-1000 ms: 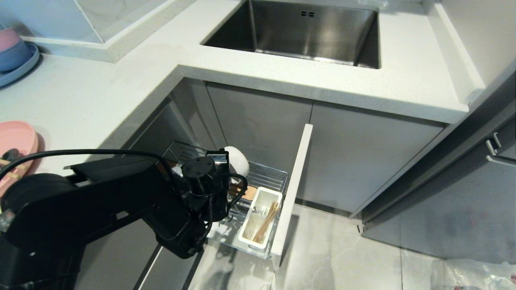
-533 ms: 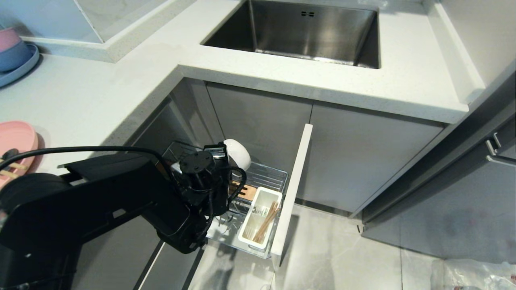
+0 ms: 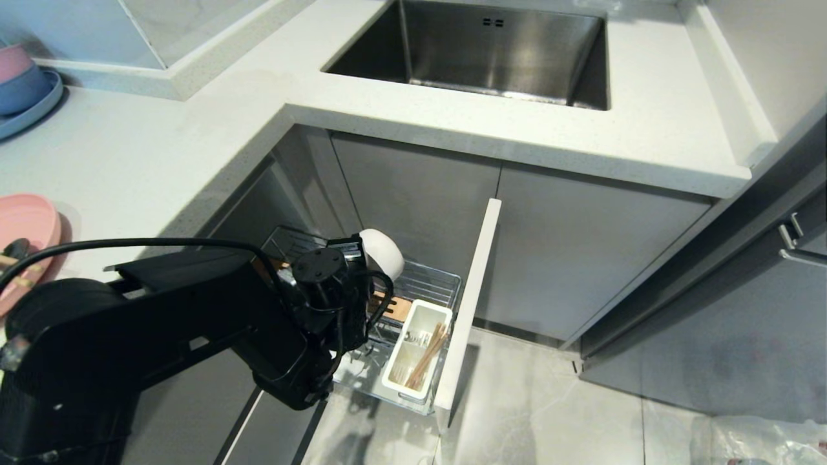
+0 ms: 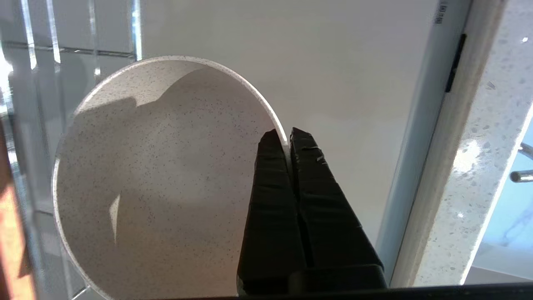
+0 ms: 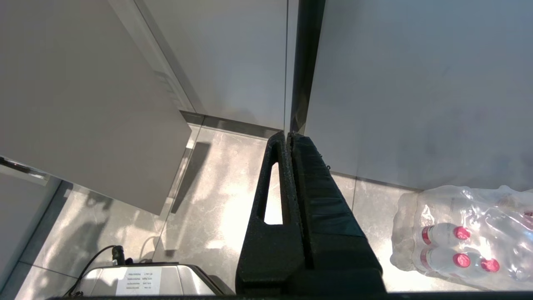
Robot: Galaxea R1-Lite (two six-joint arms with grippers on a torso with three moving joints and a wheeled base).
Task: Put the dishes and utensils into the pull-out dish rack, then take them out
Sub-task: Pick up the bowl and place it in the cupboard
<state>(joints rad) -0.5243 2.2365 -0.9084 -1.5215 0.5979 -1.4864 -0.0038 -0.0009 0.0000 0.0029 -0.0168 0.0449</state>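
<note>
My left gripper (image 4: 282, 132) is shut on the rim of the cream-white speckled bowl (image 4: 158, 175). It holds the bowl (image 3: 384, 250) on edge just above the back of the pull-out dish rack (image 3: 429, 283). The rack is drawn out from under the counter, with its pale front panel (image 3: 470, 303) to the right. Wooden chopsticks (image 3: 428, 354) stand in its white utensil cup (image 3: 395, 374). The salmon-pink plate (image 3: 29, 219) lies on the counter at far left, partly behind my arm. My right gripper (image 5: 287, 133) hangs shut and empty over the floor.
The steel sink (image 3: 484, 45) sits in the counter above the rack. A blue plate with stacked pink and blue bowls (image 3: 22, 90) stands at the far left back. A pack of water bottles (image 5: 458, 237) lies on the floor to the right.
The left wrist lifted the bowl slightly, then sank back, turning a little. The grip on the rim is unchanged. The right arm has not moved.
</note>
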